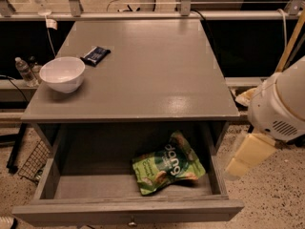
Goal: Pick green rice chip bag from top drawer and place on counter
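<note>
The green rice chip bag (pixel 167 168) lies flat inside the open top drawer (pixel 128 209), toward its right side, with white lettering facing up. The counter (pixel 147 66) is the grey table top above the drawer. My gripper (pixel 249 156) hangs at the right of the table, outside the drawer's right wall and level with it, below the arm's white housing (pixel 281 109). It is apart from the bag and holds nothing that I can see.
A white bowl (pixel 62 73) stands on the counter's left side. A small dark flat packet (pixel 95 55) lies behind it. A water bottle (pixel 23 70) and a wire basket (pixel 31 161) are to the left of the table. Rails run along the back.
</note>
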